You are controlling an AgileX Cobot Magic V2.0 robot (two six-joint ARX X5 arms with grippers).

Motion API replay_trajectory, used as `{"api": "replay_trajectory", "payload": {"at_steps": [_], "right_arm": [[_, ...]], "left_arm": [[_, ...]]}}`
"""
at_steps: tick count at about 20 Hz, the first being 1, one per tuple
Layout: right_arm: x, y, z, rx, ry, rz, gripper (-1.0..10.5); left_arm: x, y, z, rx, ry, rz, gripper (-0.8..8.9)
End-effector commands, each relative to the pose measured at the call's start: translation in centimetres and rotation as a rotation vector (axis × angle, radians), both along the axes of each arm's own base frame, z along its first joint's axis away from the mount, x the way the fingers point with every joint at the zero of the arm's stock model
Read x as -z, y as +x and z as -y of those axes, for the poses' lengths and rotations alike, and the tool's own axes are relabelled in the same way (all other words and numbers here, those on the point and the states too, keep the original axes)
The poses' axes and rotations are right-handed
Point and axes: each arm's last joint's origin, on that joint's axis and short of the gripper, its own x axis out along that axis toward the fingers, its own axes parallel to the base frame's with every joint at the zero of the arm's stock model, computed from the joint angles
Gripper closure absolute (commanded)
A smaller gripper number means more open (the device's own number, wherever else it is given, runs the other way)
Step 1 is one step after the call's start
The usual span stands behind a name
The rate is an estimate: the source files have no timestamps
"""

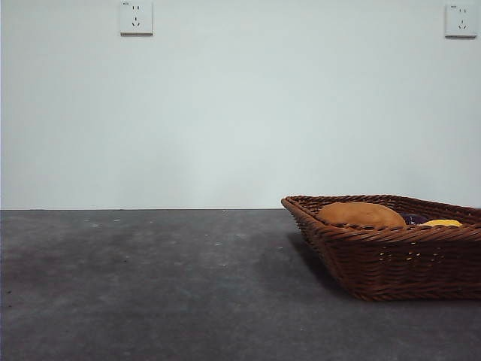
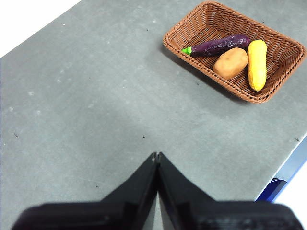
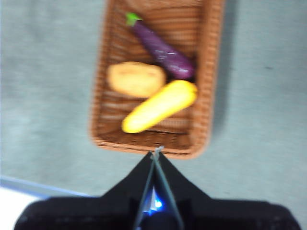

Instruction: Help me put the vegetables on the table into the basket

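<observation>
- Here, nearest to me in the left wrist view, the left pincer (image 2: pixel 156 155) has its jaws pressed together tip to tip, gripping nothing, held above bare bench (image 2: pixel 96 120).
- In the right wrist view the right pincer (image 3: pixel 157 152) is likewise closed to a point and empty, sitting just over the near short rim of the basket (image 3: pixel 144 146); that picture is blurred, so I can't read fine detail.
- The basket (image 1: pixel 391 259) stands on the bench (image 1: pixel 150 286) at the right of the front view, cut off by the picture's right edge.
- All three vegetables lie inside it, none on the bench surface.
- From the left wrist I see the potato (image 2: pixel 230 63) in the middle, touching or just beside the corn (image 2: pixel 257 64) on one flank.
- The eggplant (image 2: pixel 218 45) lies along the far side of the potato, its green stem end (image 2: pixel 186 50) pointing toward one long wall of the basket.
- In the front view only the potato's top (image 1: pixel 361 214) rises clearly over the braided rim, with a sliver of corn (image 1: pixel 442 222) and a dark bit of eggplant (image 1: pixel 414 219) beside it.
- The bench to the left of the basket is a broad open stretch of speckled grey.
- From the left wrist view the basket sits near one bench edge (image 2: pixel 283 155), beyond which a blue object (image 2: pixel 273 187) shows.
- Farthest back, a pale wall (image 1: pixel 225 113) carries two sockets (image 1: pixel 136 17), one toward each upper corner.
</observation>
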Motion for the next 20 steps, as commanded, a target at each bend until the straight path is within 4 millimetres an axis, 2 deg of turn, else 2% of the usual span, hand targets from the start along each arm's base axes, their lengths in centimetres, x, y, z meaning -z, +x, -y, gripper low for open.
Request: {"api": "replay_trajectory", "payload": {"at_steps": [1,5,10,14,17,20], "right_arm": [[0.4,0.3,0.2,0.028,-0.046,-0.040,9.5],[0.9,1.1,0.4,0.055,-0.101,-0.071,9.5],[0.9,2.1,0.6,0.079,-0.145,-0.032,9.5],[0.4,3.0,0.6,0.087,-0.145,0.072,9.5],[0.0,3.6,0.6,0.093,-0.145,0.151,9.5],[-0.4,4.1,0.7,0.097,-0.145,0.217,9.5]], "left_arm": [[0.2,0.1,0.0,-0.008,0.002,-0.008,8.17],[-0.1,0.4,0.1,-0.018,-0.019,0.023,8.17],[-2.0,0.6,0.0,0.004,-0.072,0.263,8.17],[-4.0,-1.4,-2.9,-0.102,-0.096,0.553,8.17],[-2.1,-3.3,-3.9,-0.149,-0.110,0.700,8.17],[2.6,-4.0,-4.4,-0.222,-0.087,0.761,8.17]]}}
